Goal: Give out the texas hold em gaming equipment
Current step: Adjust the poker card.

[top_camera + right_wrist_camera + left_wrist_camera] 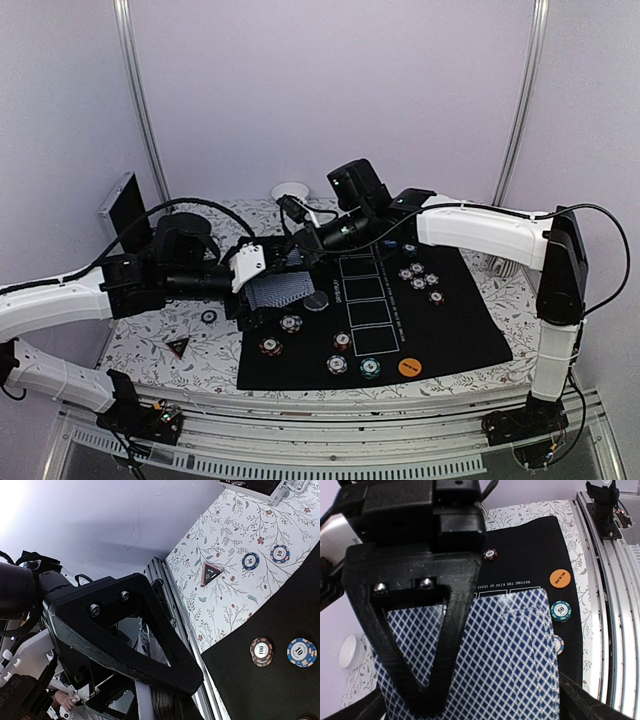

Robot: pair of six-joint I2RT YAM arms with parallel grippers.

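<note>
- Left wrist view: left gripper [495, 700], jaws spread wide, grasps the grey-blue lattice-backed playing cards [510, 645] over the black felt mat [530, 545].
- Right gripper [300, 245] is clenched beside them; I cannot tell whether it holds anything.

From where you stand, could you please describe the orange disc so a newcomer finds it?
Find the black mat on the flowered table. Along its near edge lies a row of poker chips; the orange button disc ends that row on the right, beside a green chip. It alone is plain orange, without a striped rim.
</note>
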